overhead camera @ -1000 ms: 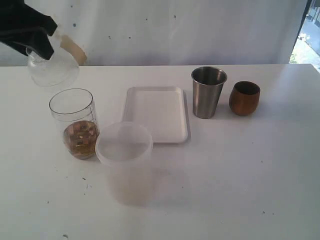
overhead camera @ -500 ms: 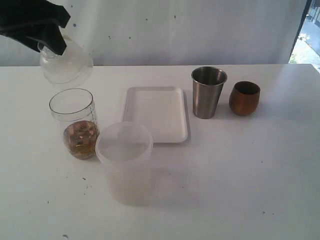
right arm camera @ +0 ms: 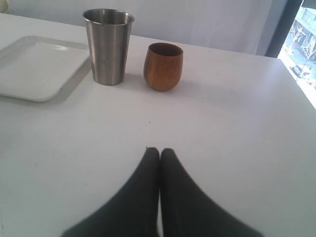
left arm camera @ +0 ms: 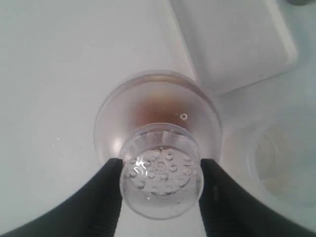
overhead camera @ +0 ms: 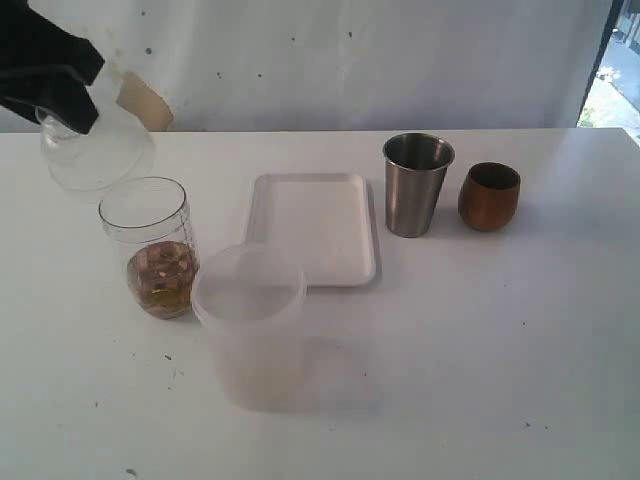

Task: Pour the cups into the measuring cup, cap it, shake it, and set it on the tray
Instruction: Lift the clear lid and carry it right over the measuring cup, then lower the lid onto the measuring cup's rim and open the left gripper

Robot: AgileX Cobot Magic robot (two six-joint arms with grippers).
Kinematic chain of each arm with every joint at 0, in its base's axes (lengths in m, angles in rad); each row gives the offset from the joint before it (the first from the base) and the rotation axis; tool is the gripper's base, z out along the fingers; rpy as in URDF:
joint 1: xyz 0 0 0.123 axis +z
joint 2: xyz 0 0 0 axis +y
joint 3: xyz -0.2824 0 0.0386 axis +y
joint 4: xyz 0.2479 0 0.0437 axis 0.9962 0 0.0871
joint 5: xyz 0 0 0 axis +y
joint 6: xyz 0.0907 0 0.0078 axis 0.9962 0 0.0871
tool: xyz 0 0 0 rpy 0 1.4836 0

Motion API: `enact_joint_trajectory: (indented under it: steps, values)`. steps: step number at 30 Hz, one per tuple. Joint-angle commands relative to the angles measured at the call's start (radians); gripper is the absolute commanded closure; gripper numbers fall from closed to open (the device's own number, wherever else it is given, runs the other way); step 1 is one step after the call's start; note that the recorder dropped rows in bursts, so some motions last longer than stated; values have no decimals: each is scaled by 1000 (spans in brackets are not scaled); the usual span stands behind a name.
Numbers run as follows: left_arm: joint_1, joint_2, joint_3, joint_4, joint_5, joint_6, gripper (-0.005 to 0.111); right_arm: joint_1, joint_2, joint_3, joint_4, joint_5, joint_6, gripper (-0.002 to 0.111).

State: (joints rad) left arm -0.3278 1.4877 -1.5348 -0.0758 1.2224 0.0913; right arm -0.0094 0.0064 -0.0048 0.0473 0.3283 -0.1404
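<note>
While upright, two cups (overhead camera: 418,185) (overhead camera: 489,196); one tray (overhead camera: 312,228)

Exterior high, facing tabletop, wrist views close, tray (overhead camera: 315,228) shared

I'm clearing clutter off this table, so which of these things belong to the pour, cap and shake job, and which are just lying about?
Belong to the job:
measuring cup
clear dome cap
steel tumbler
brown cup
white tray

Just lying about:
frosted tub
</note>
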Motion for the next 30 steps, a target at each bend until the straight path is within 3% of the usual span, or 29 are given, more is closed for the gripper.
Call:
enact_joint_trajectory:
  steps: [1,16,30]
  values:
    - [-3,-4,60,-74,-1,18,107,-2,-6,5,0,-8,7,108]
    - [-3,110,-32,-50,-1,46,107,-2,-6,5,0,-8,7,108]
    - [-3,159,-34,-51,-1,40,107,-2,-6,5,0,-8,7,108]
